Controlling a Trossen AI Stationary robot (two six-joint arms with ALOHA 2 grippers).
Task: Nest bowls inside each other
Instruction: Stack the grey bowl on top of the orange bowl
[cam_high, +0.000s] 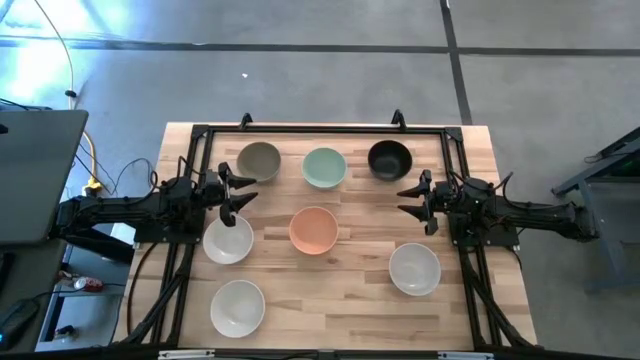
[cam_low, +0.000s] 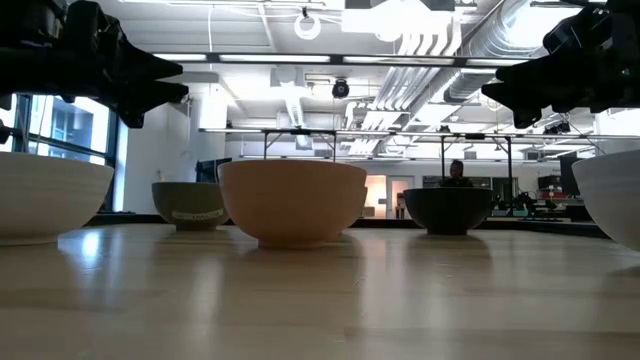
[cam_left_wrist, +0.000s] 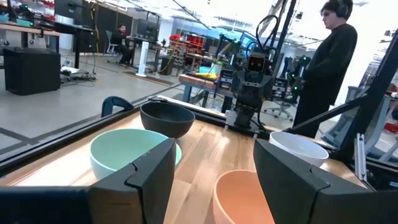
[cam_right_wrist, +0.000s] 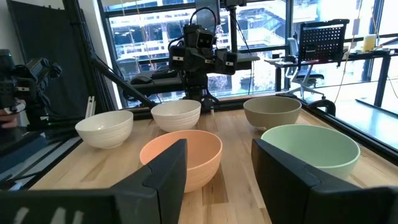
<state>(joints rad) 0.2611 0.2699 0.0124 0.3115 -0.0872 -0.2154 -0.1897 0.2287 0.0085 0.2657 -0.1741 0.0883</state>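
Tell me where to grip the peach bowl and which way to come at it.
Grip the peach bowl by its rim, one finger inside and one outside, coming straight down. It sits upright and open, apart from the others, and its rounded wall looks too wide to span.

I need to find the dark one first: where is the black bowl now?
In the high view the black bowl stands at the right end of the far row, beside the mint green bowl and just beyond the open right gripper.
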